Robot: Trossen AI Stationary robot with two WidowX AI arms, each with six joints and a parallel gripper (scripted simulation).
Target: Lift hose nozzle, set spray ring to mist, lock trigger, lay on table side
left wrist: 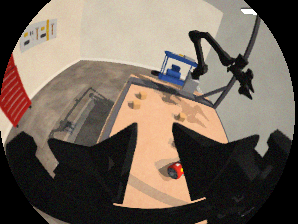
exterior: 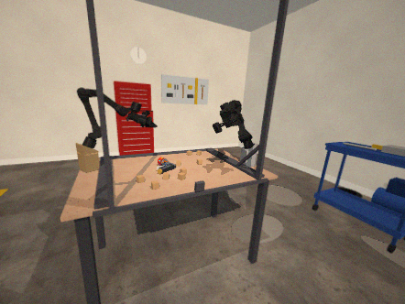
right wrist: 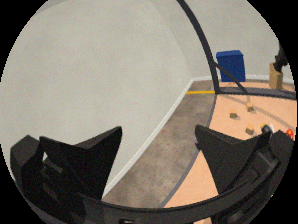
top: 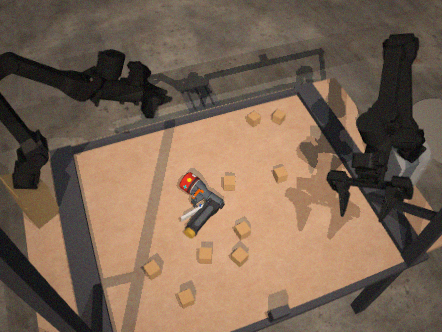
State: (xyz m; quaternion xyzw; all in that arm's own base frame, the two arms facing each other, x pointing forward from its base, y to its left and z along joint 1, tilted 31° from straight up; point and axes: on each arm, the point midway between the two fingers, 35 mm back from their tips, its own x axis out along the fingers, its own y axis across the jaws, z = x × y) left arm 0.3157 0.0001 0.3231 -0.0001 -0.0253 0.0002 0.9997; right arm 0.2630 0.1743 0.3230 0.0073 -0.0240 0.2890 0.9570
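My left pincer (top: 161, 103) (exterior: 155, 124) (left wrist: 155, 126): partly released, grasping nothing, hanging beyond table edge. Nozzle (top: 204, 215) (exterior: 168, 168) (left wrist: 175, 171) (right wrist: 290, 133) lies on table (top: 130, 200) (exterior: 128, 190) (left wrist: 150, 150), lower than left pincer, well apart. My right pincer (top: 363, 216) (exterior: 225, 117) (left wrist: 253, 95) (right wrist: 159, 130): spread wide, nothing between fingers, nozzle well apart too.
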